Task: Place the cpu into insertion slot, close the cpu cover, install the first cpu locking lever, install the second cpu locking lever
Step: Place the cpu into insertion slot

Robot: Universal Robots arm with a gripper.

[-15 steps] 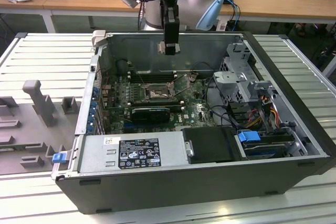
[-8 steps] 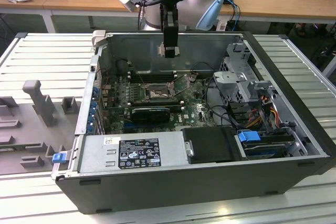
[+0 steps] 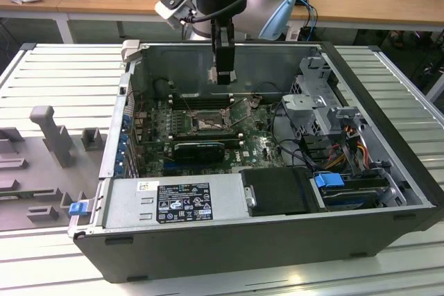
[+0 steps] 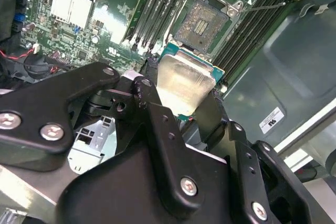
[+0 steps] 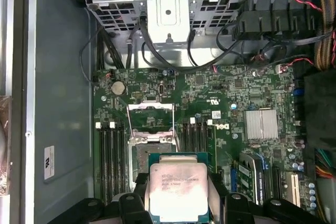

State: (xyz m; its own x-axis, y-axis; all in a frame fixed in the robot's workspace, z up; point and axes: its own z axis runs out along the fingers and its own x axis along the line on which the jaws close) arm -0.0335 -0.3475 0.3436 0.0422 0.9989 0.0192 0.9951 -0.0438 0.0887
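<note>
The open case [image 3: 229, 240] lies on its side, and the green board [image 5: 226, 93] covers its floor. The gripper [image 3: 223, 74] hangs inside the case near its far wall, above the board. Its black fingers [image 5: 132, 203] are set wide on two opposite edges of the cpu [image 5: 177, 187].

The slot [image 4: 202, 24] sits near the middle of the board, between the banks of long memory sockets. It is a silver-rimmed square with a bare, dark, pin-speckled centre. The cover [image 5: 150, 107], a thin silver frame, is swung up off the slot at one side.

The cpu is a flat chip with a pale silvery lid and a green rim. Small print shows on the lid in the first wrist view, and the second wrist view catches a bright sheen [image 4: 184, 82] on it. It is held in the air, clear of the slot and just beside it. It lies roughly level with the board, printed face up. It is about square, so no long axis stands out, and its edges run in line with the slot's.
</note>
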